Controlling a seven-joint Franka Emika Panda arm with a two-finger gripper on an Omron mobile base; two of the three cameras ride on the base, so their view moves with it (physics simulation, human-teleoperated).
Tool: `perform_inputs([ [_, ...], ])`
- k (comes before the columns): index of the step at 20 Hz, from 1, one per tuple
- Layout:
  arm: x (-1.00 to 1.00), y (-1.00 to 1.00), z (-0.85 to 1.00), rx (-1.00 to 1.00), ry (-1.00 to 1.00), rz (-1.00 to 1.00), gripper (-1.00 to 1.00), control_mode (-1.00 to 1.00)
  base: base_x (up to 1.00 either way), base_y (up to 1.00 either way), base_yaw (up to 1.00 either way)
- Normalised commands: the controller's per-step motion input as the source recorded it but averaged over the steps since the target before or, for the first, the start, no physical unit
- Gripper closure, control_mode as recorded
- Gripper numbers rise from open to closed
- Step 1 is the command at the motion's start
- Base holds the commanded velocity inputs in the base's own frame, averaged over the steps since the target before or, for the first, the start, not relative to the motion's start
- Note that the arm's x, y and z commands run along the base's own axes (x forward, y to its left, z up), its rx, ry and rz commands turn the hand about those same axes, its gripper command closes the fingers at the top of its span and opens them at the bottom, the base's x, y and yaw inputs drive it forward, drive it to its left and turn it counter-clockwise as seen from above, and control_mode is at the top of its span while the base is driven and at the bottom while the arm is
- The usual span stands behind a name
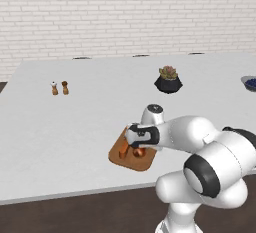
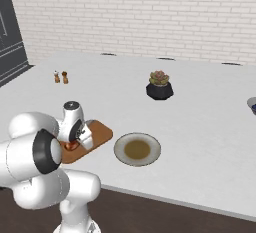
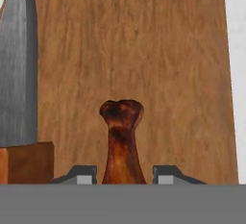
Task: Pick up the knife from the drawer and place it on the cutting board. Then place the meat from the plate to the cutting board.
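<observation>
Reaching low over the cutting board (image 3: 144,50), end effector (image 3: 124,175) spread around meat (image 3: 122,136), beside knife (image 3: 19,74)

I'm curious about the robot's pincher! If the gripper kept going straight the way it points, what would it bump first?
Probably the meat, sitting between the gripper fingertips; just beyond lies the cutting board. Depth is hard to judge.

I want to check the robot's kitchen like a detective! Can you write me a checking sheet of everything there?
Surface: white counter, by a white brick wall.
Job's things: cutting board near the front edge, knife and meat on it; plate beside the board, brown in the middle.
Clutter: two small shakers, potted plant, blue-filled bowl at the edge.
Hand: hand low over the board, fingers either side of the meat; grip unclear.
Cables: nothing seen.
Surroundings: dark cabinet.
</observation>
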Motion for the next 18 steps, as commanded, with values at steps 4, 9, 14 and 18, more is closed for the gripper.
perform_inputs([
  [4, 0.34, 0.00, 0.00, 0.00, -0.06, 0.00, 1.00, -1.00, 0.00, 0.00, 0.00],
  [9, 0.18, 0.00, 0.00, 0.00, -0.05, 0.00, -1.00, -1.00, 0.00, 0.00, 0.00],
  [14, 0.02, 0.00, 0.00, 0.00, -0.01, 0.00, -1.00, -1.00, 0.00, 0.00, 0.00],
  [18, 0.00, -0.03, 0.04, 0.00, 0.00, 0.00, -1.00, -1.00, 0.00, 0.00, 0.00],
])
